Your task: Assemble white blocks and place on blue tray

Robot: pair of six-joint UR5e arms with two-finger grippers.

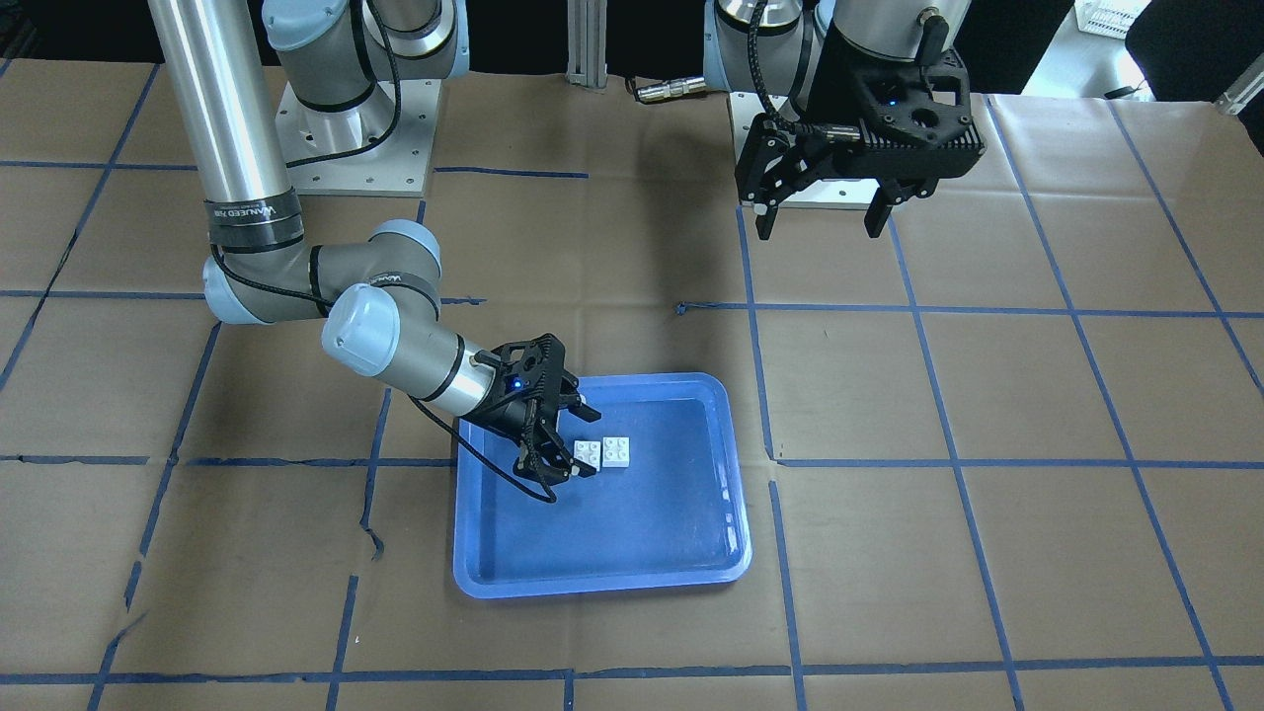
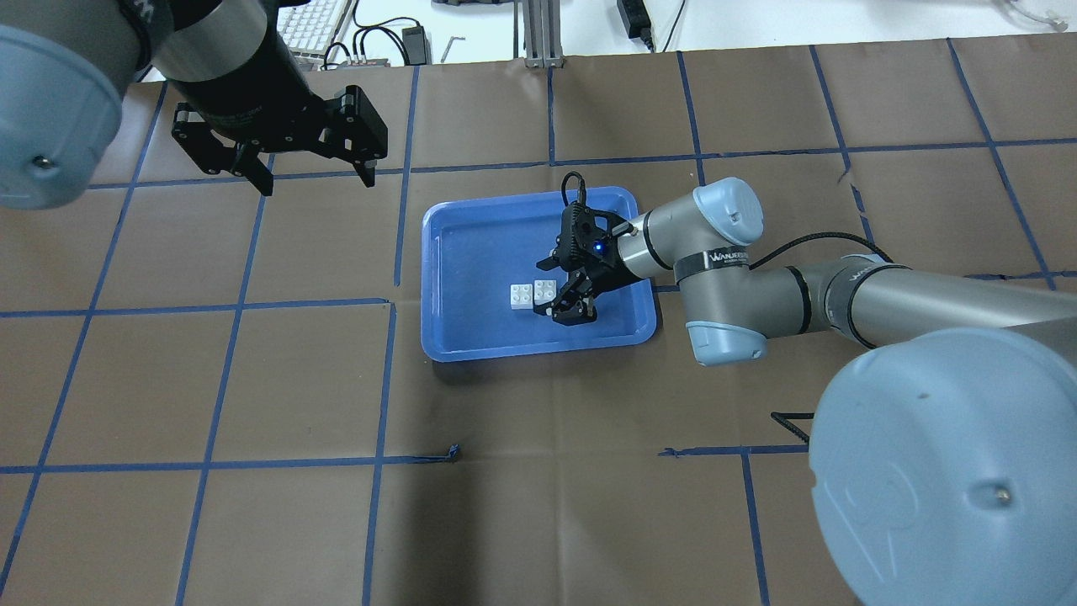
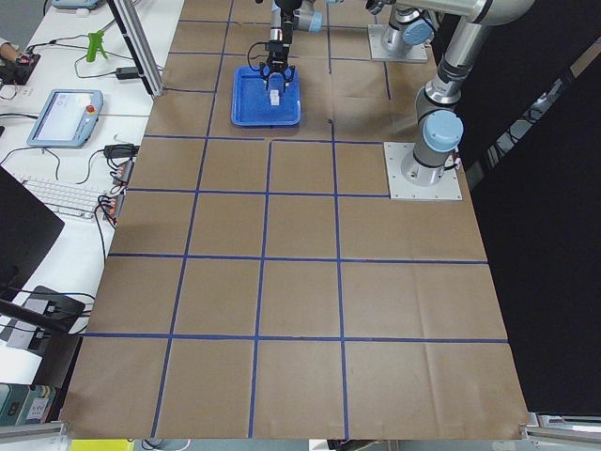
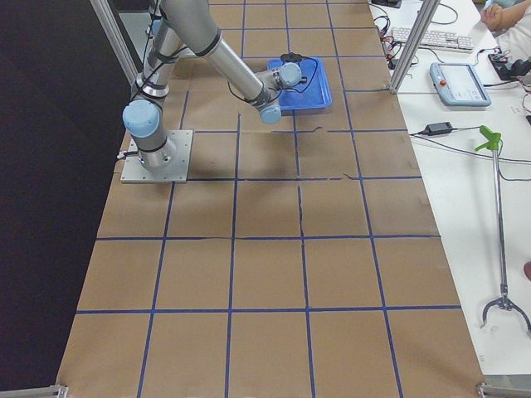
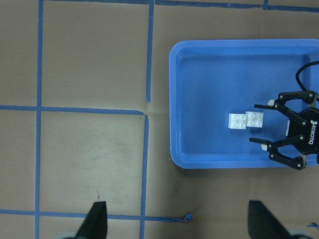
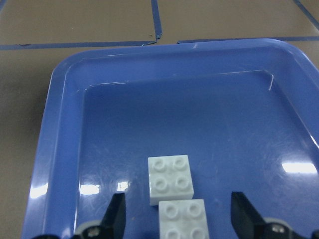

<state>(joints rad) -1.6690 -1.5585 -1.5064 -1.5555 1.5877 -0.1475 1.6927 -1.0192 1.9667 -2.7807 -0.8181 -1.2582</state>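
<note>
The bench (image 1: pixel 1037 395) is covered with matt brown paper, creased and torn in spots, and is crossed by a grid of blue tape lines (image 1: pixel 918 311). On it sits the blue tray (image 1: pixel 652 533), a shallow rectangle of glossy plastic with rounded corners and a raised, lighter rim. In the right wrist view its floor (image 6: pixel 174 109) shows fine scuffs and bright reflections.

Inside the tray, on the flat floor near its middle, lie the two white blocks. They are small square plastic bricks, each with four round studs facing up. The one farther from the right hand (image 6: pixel 170 179) and the one nearer to it (image 6: pixel 184 219) lie flat, edge against edge, with one shifted a little sideways. Neither is on top of the other.

The right hand (image 1: pixel 581 441) is low over the tray with its black fingers (image 6: pixel 117 214) spread wide. The nearer block (image 2: pixel 544 290) lies between the fingertips with blue floor showing on both sides, so the fingers touch neither block and hold nothing.

The left hand (image 2: pixel 316 181) hangs high above bare paper, well apart from the tray. Its fingers are also spread and it grips nothing. Its wrist view looks straight down on the tray (image 5: pixel 199 99) and the two bricks (image 5: pixel 238 121).
</note>
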